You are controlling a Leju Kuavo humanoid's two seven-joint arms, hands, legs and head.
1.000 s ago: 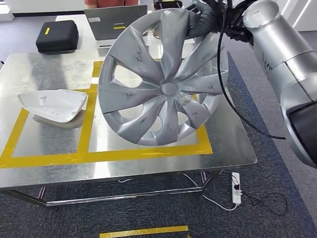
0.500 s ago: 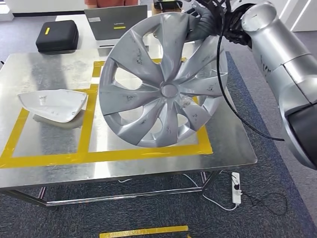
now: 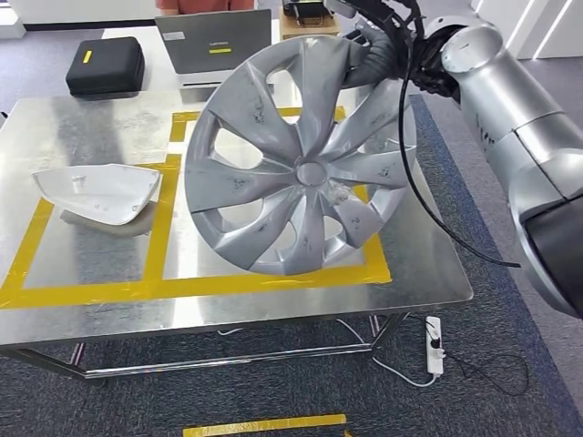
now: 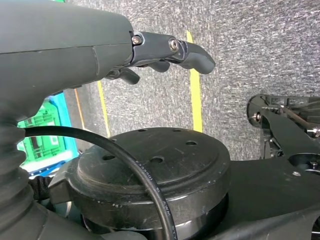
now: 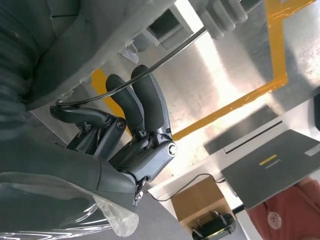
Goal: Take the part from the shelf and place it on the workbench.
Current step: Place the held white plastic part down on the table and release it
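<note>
Our right robot hand (image 3: 385,41) grips the silver wheel cover (image 3: 301,153) by its upper rim, tilting it above the worktop's (image 3: 426,264) yellow-taped square, seemingly for setting down. Our left robot hand (image 4: 166,50) hangs empty, fingers loosely extended.

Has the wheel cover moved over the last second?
Yes. The wheel cover, held by the right hand, has drifted slightly away from the laptop and toward the near yellow tape on the table.

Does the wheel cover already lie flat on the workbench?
No: the right robot hand holds the wheel cover tilted above the workbench.
</note>
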